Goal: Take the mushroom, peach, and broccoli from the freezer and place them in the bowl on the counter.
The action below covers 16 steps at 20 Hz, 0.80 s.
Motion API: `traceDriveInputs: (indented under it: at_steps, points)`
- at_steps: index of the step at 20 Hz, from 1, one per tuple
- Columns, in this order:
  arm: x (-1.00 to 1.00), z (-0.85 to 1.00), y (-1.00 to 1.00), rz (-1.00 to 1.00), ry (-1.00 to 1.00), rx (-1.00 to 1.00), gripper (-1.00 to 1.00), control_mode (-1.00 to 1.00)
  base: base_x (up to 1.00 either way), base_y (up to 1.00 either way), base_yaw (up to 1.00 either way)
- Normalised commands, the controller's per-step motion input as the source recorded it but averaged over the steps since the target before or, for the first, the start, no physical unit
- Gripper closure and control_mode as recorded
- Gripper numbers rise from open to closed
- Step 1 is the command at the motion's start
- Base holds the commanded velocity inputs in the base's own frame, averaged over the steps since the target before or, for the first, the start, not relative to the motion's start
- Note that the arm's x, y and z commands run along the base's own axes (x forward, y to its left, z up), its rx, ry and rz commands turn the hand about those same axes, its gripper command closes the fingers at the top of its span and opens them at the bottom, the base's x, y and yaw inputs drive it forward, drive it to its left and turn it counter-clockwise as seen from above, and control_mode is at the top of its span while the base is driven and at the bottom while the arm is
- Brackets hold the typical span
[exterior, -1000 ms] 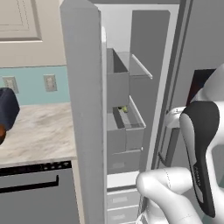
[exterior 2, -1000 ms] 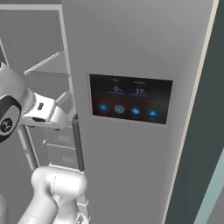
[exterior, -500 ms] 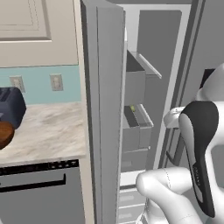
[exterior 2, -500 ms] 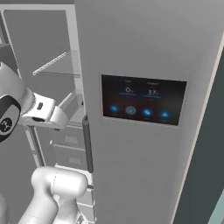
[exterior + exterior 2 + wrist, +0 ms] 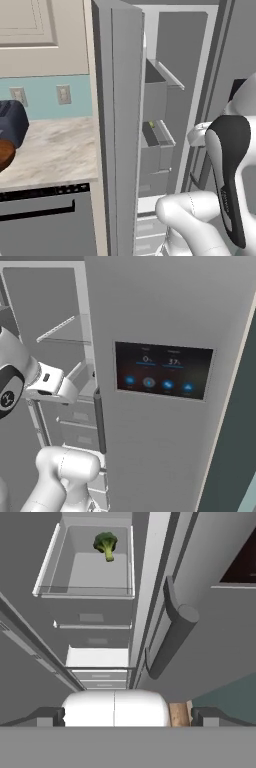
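The pincer [image 5: 128, 717] stood wide open, holding nothing. The broccoli [image 5: 105, 544] lay well ahead of it, alone at the back of a bin [image 5: 50, 562] inside the open freezer [image 5: 165, 90], untouched.

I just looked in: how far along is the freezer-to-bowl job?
Done: the freezer door stands open. In hand: nothing, the gripper is open and empty. Left: the broccoli sits in a bin; mushroom and peach unseen; nothing shows in the visible edge of the bowl.
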Motion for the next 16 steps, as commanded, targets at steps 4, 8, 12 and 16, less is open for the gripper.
traceDriveInputs:
  at_steps: [4,8,12,16]
  points:
    - [0.0,0.0,0.0,0.0,0.0,0.0,-1.0,1.0,0.9,0.09,0.0]
    - [0.0,0.0,0.0,0.0,0.0,0.0,-1.0,1.0,0.89,0.19,0.0]
    - [0.0,0.0,0.0,0.0,0.0,0.0,-1.0,1.0,0.85,0.19,0.0]
    - [0.0,0.0,0.0,0.0,0.0,0.0,-1.0,1.0,0.61,0.18,0.0]
